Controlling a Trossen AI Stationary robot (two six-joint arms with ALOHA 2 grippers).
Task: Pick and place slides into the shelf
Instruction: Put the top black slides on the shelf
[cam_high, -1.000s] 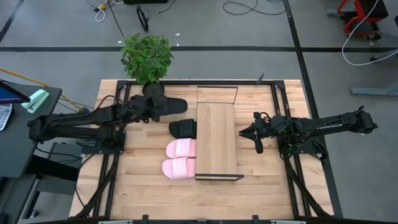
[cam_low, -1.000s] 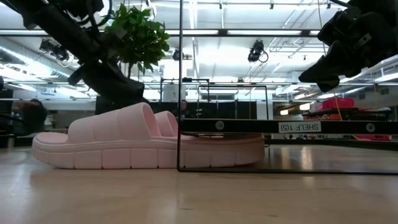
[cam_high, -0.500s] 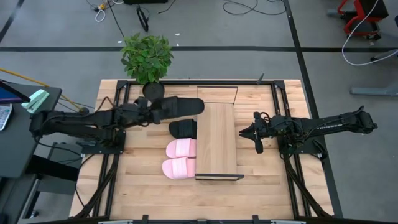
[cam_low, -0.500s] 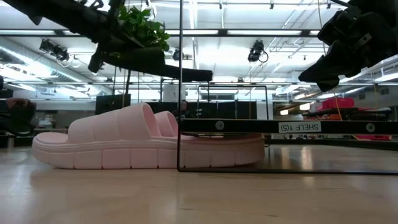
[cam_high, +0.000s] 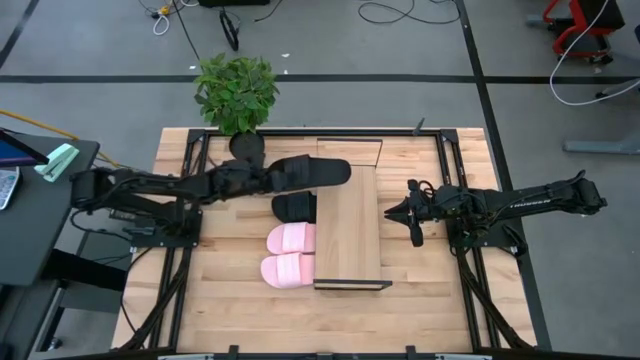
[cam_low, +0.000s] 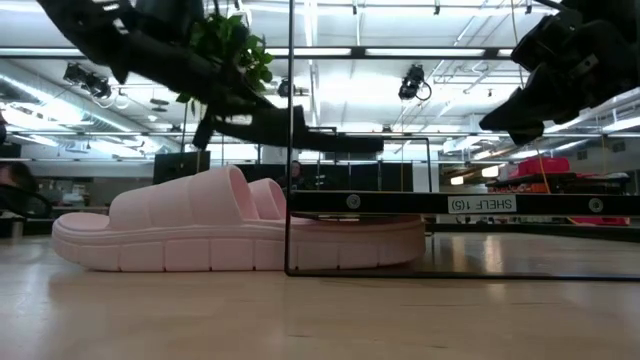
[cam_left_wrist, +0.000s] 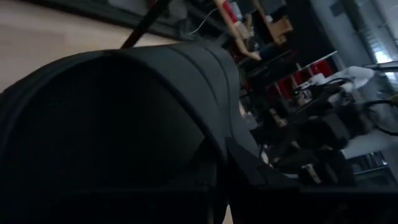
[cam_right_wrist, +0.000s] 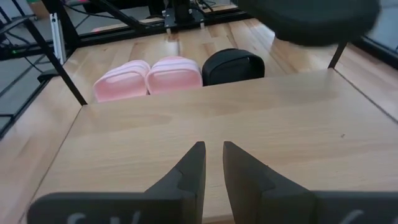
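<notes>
So a black slide (cam_high: 312, 172) is gripped by the left tool (cam_high: 262, 178) and held in the air, toe poking over the far end of the shelf (cam_high: 348, 225); the other black slide (cam_high: 293, 207) and two pink slides (cam_high: 290, 254) are pushed part-way into the shelf from its left side; the right tool (cam_high: 392, 213) is hung just beside the shelf's right edge, fingers only narrowly apart, nothing held.

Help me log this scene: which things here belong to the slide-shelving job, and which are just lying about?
Job:
- held black slide, gripped by left hand, over the shelf's edge
- second black slide, part-way in the shelf
- two pink slides, part-way in the shelf
- shelf
- right hand, waiting beside the shelf

Lying about:
- potted plant
</notes>
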